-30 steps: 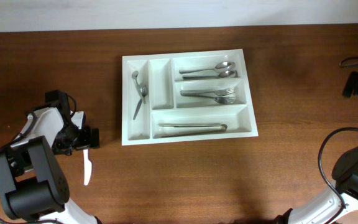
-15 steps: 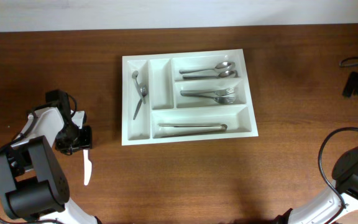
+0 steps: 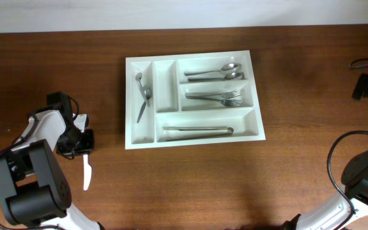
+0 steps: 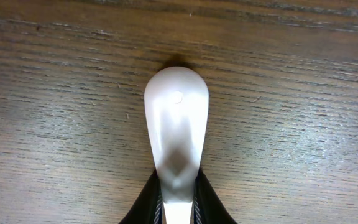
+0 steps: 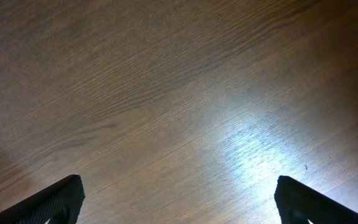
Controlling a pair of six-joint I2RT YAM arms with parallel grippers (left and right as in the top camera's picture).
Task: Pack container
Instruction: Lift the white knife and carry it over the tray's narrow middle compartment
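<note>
Closing left gripper (image 3: 85, 148) onto white knife (image 3: 87, 172)

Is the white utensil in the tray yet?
No, the white utensil lies on the table left of the tray, at the left gripper.

overhead looks straight down on the table (image 3: 235, 185); wrist views face its wood close up (left shares the white utensil (image 4: 176, 124)).

you're looking down at a brown wood-grain table (image 5: 135, 74) with a bright glare patch (image 5: 253, 143) right of centre. the right gripper (image 5: 179, 208) shows only its two black fingertips (image 5: 55, 199), low in the bottom corners, spread wide apart.
</note>
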